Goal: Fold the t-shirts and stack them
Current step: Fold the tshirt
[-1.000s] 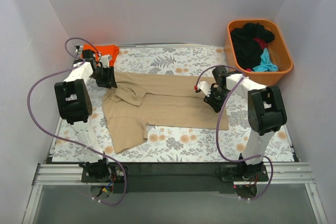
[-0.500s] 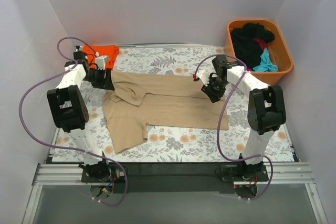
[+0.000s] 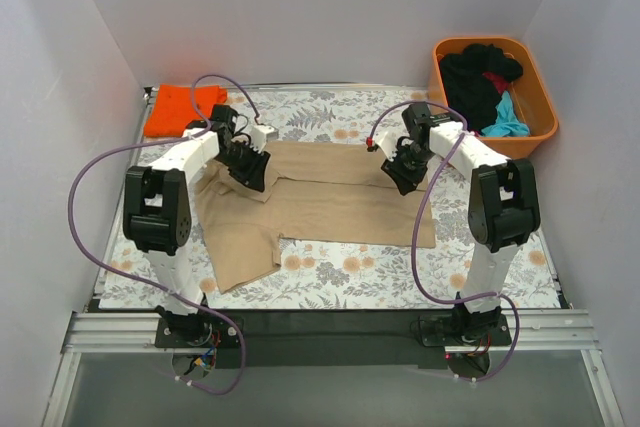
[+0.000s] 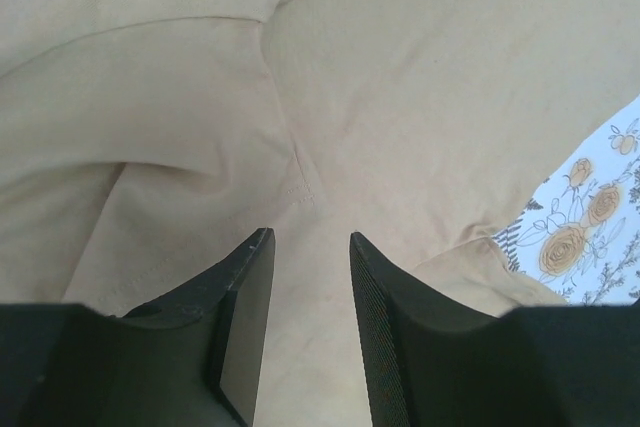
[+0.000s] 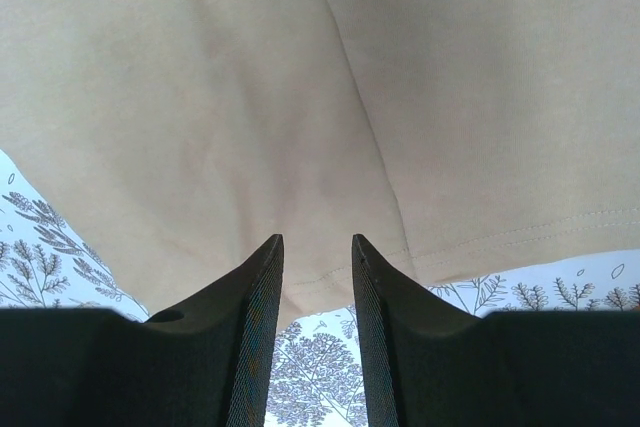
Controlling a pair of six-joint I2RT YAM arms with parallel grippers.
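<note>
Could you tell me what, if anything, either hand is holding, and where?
Nothing is held: the left hand and right hand are open over the tan t-shirt.

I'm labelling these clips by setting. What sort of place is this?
Probably a robot-lab test cell, not a home: plain white walls box in a floral-covered table, with a tan t-shirt spread out and an orange tub of clothes.

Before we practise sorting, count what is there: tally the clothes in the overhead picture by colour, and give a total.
tan t-shirt, spread on the table: 1
orange t-shirt, at the far left corner: 1
black cloth in the tub: 1 heap, pieces cannot be told apart
teal cloth in the tub: 1
red cloth in the tub: 1
Total: at least 5
</note>
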